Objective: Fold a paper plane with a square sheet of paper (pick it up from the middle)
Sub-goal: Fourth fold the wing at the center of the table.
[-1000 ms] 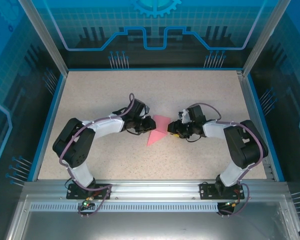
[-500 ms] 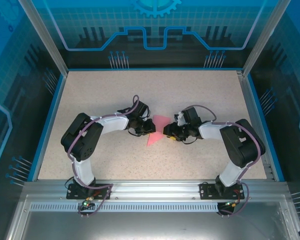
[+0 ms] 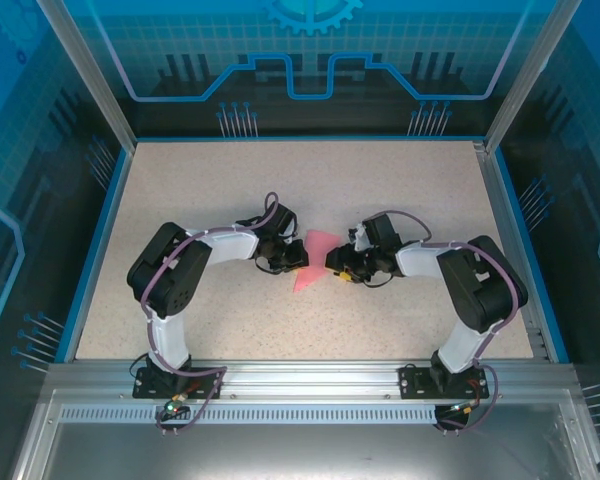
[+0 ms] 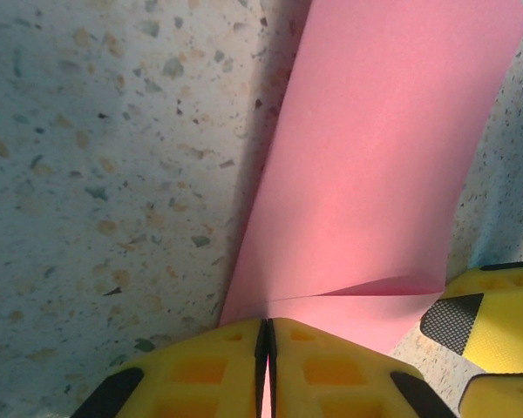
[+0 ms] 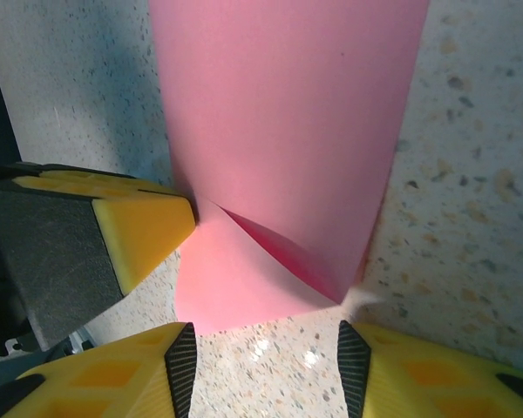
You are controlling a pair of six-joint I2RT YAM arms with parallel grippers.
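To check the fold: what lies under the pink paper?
Under the paper's upper layer a folded flap shows; below that, the speckled table. What the paper covers is hidden.

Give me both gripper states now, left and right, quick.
Left gripper: closed, pressing down on the pink paper.
Right gripper: open, fingers apart at the paper's edge, holding nothing.

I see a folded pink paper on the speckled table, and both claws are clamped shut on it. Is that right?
Not quite. The left gripper is shut but only presses on the pink paper, and the right gripper stands open at the paper's corner, not gripping it, as the right wrist view shows. The rest holds: the paper is folded and lies on the speckled table.
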